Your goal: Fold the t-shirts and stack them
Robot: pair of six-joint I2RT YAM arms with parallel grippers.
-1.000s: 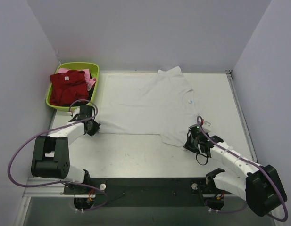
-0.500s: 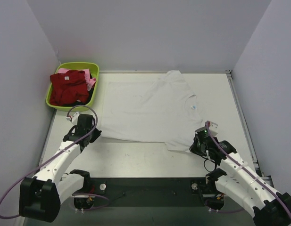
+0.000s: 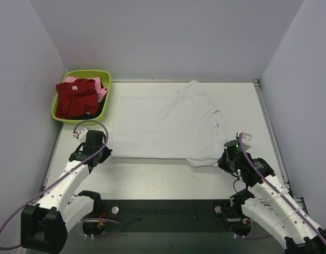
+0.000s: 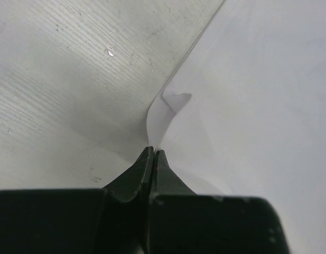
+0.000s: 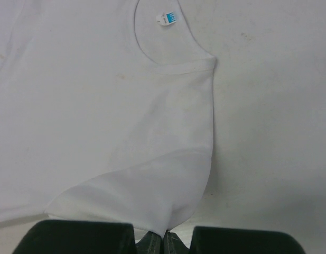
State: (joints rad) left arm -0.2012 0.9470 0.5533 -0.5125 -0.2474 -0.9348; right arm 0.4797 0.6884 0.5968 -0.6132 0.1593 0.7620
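A large white t-shirt [image 3: 163,124] lies spread flat across the table, its blue neck label [image 3: 217,125] towards the right. My left gripper [image 3: 105,152] is shut on the shirt's near left corner; the left wrist view shows the cloth [image 4: 247,106] pinched between the closed fingertips [image 4: 154,154]. My right gripper [image 3: 222,161] is shut on the near right sleeve edge. In the right wrist view the cloth [image 5: 99,106] runs up from the gripper [image 5: 164,239] to the neck label [image 5: 167,18]. A dark red t-shirt [image 3: 77,98] and a pink one [image 3: 102,93] lie heaped in the basin.
The lime-green basin [image 3: 84,73] stands at the far left corner beside the left wall. Bare table [image 3: 152,177] runs between the shirt's near hem and the arm bases. Walls close in the back and both sides.
Both arms have risen a little, each keeping its hold. The white shirt has slid nearer.
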